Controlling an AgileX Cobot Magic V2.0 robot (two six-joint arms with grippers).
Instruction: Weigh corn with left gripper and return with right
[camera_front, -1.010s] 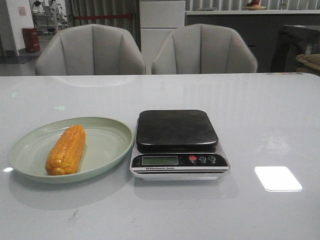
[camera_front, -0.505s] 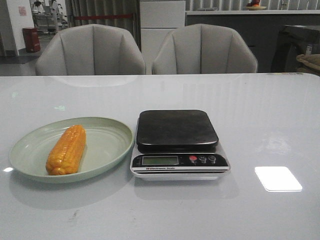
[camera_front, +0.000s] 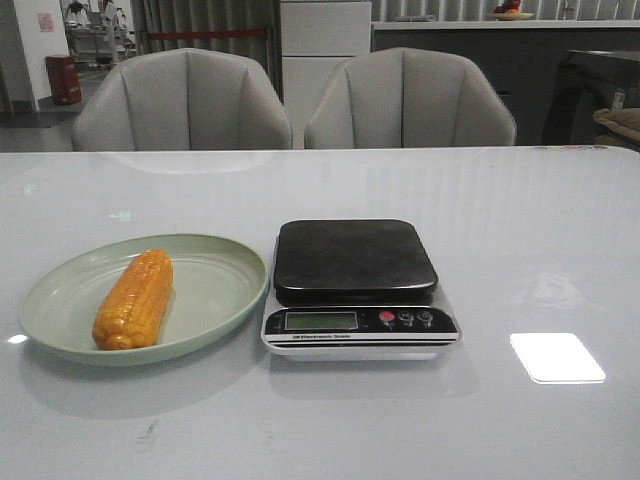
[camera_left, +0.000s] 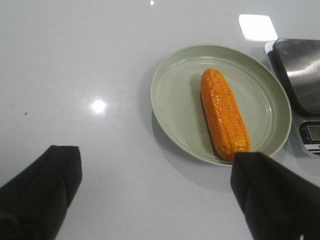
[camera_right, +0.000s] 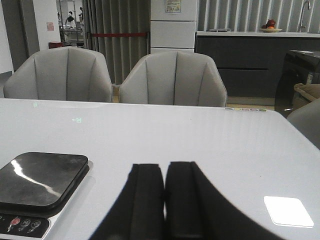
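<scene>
Front view: the corn (camera_front: 133, 299), a blunt orange-yellow cob ribbed with rows of kernels, lies lengthwise in a shallow oval plate (camera_front: 215, 300) of pale green, set on the glossy white surface (camera_front: 520, 230). Just right of the plate, and perhaps touching its rim, sits a scale (camera_front: 358, 288) with a dark, rounded-square platform, a small display and three buttons along its near edge. Open surface runs wide on all sides, with two grey padded chairs (camera_front: 180, 100) beyond the far edge.

Left wrist view: the left pincer (camera_left: 160, 195) hangs above the surface with its matte black fingers (camera_left: 42, 192) spread wide, holding nothing; the corn's nearer end shows just beside one fingertip.

Right wrist view: the right pincer (camera_right: 164, 200) has its two fingers pressed together, empty, over bare surface beside the scale.
</scene>
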